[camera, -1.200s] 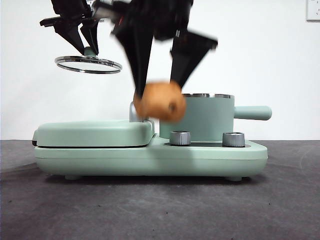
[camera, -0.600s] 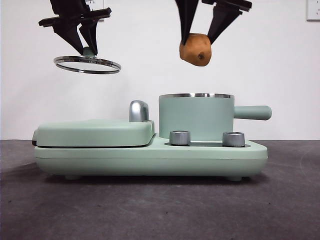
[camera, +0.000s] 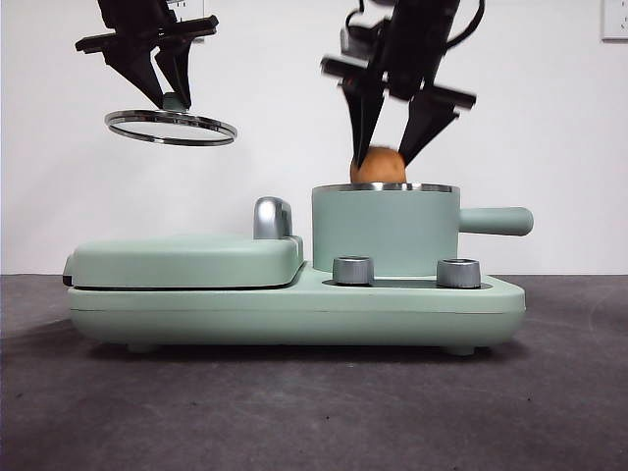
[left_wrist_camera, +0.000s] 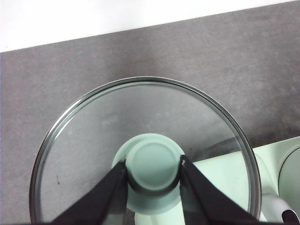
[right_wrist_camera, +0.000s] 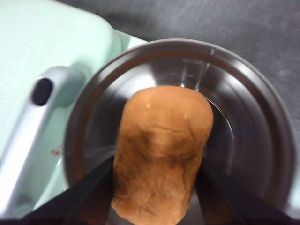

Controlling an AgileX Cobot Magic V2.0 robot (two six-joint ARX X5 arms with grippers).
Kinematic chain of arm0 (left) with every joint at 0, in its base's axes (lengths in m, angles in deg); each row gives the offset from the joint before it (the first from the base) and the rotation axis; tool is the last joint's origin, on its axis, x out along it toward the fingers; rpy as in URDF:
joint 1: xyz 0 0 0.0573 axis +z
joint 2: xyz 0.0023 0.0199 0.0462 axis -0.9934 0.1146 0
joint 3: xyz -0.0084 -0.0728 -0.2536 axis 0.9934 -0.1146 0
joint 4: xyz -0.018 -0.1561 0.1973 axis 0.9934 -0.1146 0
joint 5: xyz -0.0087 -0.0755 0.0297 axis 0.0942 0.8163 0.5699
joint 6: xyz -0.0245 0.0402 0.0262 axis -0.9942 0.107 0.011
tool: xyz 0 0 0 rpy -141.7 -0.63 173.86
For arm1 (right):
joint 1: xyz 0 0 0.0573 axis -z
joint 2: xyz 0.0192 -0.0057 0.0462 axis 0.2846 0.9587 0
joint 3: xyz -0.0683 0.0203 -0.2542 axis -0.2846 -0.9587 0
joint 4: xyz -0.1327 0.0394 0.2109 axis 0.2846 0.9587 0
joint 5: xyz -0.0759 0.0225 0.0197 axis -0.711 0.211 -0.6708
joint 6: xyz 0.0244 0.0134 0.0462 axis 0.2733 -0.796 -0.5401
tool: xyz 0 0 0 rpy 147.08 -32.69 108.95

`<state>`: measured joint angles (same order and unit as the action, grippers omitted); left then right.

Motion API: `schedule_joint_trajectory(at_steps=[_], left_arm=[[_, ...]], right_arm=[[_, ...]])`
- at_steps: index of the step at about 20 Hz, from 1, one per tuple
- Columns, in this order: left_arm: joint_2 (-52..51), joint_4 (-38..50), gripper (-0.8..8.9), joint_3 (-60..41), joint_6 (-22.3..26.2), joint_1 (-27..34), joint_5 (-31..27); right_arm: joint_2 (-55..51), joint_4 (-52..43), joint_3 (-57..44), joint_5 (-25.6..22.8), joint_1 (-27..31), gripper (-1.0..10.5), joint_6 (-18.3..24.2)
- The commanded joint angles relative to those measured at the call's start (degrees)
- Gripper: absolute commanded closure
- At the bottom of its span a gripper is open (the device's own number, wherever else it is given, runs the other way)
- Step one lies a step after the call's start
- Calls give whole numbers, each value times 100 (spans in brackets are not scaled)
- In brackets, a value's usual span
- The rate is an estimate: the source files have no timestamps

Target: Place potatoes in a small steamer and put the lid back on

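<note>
My right gripper [camera: 389,157] is shut on the orange-brown potato [camera: 379,166] and holds it at the steel rim of the mint-green steamer pot [camera: 385,230], its lower part inside. In the right wrist view the potato [right_wrist_camera: 161,150] hangs over the pot's steel interior [right_wrist_camera: 243,126] between my gripper's [right_wrist_camera: 154,187] two jaws. My left gripper [camera: 169,93] is shut on the knob of the glass lid [camera: 172,126] and holds it level, high at the left, above the griddle. In the left wrist view my gripper [left_wrist_camera: 152,171] clamps the mint knob [left_wrist_camera: 151,163] of the lid [left_wrist_camera: 89,140].
The pot sits on a mint-green appliance base [camera: 294,309] with two steel dials [camera: 353,271]. A flat griddle cover [camera: 182,260] with a chrome handle [camera: 272,217] lies to the left. The pot's stubby handle [camera: 496,221] sticks out right. Dark table [camera: 294,412] lies in front.
My right gripper lifted the potato from in front of the appliance to high above the pot, then lowered it to the pot's rim. The left gripper and lid stayed put.
</note>
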<state>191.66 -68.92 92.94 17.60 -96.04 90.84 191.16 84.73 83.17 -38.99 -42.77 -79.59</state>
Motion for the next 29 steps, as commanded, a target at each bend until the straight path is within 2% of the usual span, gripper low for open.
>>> schedule_joint_trajectory(at_steps=[1,13,14,17,20,26,29], left_arm=[[-55,111,809,247,-7,-20,11],[-55,105,809,247,-26,-20,11],[-52,103,809,247,-26,-20,13],[-55,52,809,245,-33,-20,11],[-52,26,809,243,-48,-20,13],[-52,22,809,236,-90,-63,13],[-52,24,809,236,-90,-96,13]], right_arm=[[175,-98,125,-22,-22,734,101],[385,267,125,24,61,732,-59],[385,286,125,24,61,705,-76],[385,240,125,22,59,527,-94],[365,142,157,24,50,503,-90],[-264,1353,623,-50,50,503,-44],[-887,1906,612,-651,-59,503,-44]])
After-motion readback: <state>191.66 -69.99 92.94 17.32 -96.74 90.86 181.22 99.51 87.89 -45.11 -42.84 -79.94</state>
